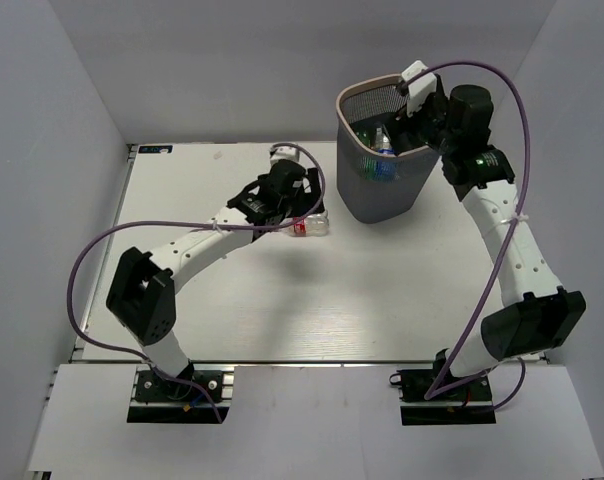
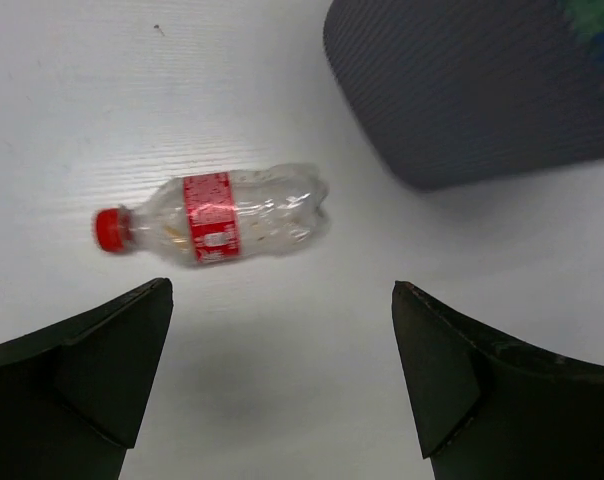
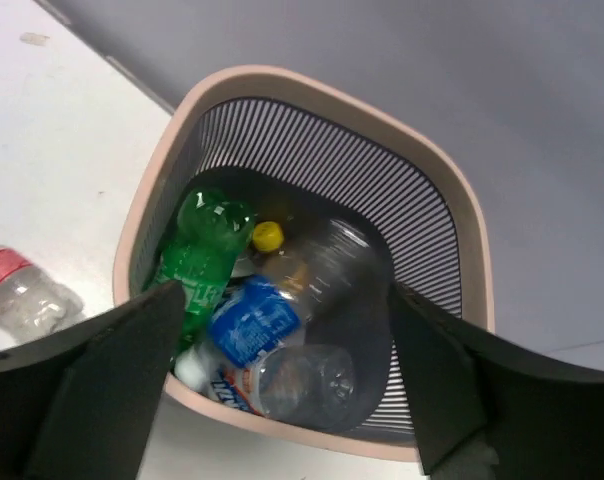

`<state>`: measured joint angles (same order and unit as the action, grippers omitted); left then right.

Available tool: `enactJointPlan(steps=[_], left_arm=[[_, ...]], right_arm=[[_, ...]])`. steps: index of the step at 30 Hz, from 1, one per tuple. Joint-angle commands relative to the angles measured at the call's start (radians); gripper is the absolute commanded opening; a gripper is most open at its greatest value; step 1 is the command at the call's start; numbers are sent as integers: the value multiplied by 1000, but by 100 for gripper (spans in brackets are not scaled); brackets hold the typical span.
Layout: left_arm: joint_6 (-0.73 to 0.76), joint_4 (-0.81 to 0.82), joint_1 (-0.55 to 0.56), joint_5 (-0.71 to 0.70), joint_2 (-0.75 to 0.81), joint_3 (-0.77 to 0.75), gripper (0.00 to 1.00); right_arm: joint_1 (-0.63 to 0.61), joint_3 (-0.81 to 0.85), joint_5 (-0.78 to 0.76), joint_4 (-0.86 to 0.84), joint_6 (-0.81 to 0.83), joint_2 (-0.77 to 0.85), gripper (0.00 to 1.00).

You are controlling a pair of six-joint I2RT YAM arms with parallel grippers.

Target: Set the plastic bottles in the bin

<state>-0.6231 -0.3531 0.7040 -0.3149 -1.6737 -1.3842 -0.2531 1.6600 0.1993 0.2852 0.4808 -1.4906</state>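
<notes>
A clear bottle with a red label and red cap (image 2: 217, 217) lies on its side on the white table, just ahead of my open, empty left gripper (image 2: 282, 300). It also shows in the top view (image 1: 312, 226) under the left gripper (image 1: 294, 196). The dark mesh bin (image 1: 384, 190) with its beige-pink rim (image 3: 312, 85) stands at the back right. Inside lie several bottles: a green one (image 3: 197, 255), a blue-labelled one (image 3: 254, 322), a clear one with a yellow cap (image 3: 268, 236). My right gripper (image 3: 282, 340) hangs open and empty above the bin's opening.
Grey walls enclose the table on the left, back and right. The bin's side (image 2: 462, 90) fills the upper right of the left wrist view, close to the lying bottle. Purple cables loop from both arms.
</notes>
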Motion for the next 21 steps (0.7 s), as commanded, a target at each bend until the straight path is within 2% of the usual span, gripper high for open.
enactJointPlan(steps=[1,2,3,4,5,7,9,10,11,13,19,21], left_arm=[[542,-67,-3,126,0,-12,100],[593,-78,-3,138,-9,-12,100],[650,-87,-3,138,-9,-12,100],[759,-87,-3,154,-18,-1,99],[796,-96,-3,154,-18,-1,97],[880,-49,11,154,-27,39,96],[988,9,20,143,-18,91,96],[1016,38,20,143,-18,102,96],[1058,83,20,154,-29,102,96],[1089,108,9,154,-73,102,96],[1177,161,0,163,-216,34,96],[1186,183,0,163,-276,1,96]], right_arm=[[53,9,159,35,-67,62,83],[64,0,207,51,-62,96,73],[74,-11,297,61,-58,108,32],[98,-32,392,84,-48,121,9],[107,-45,437,112,-35,134,0],[136,-153,594,131,-4,194,0],[150,-263,676,160,18,259,2],[150,-282,707,190,42,274,24],[158,-301,771,219,85,280,38],[160,-382,804,308,116,314,49],[172,-665,818,333,179,470,50],[169,-697,819,336,165,501,50]])
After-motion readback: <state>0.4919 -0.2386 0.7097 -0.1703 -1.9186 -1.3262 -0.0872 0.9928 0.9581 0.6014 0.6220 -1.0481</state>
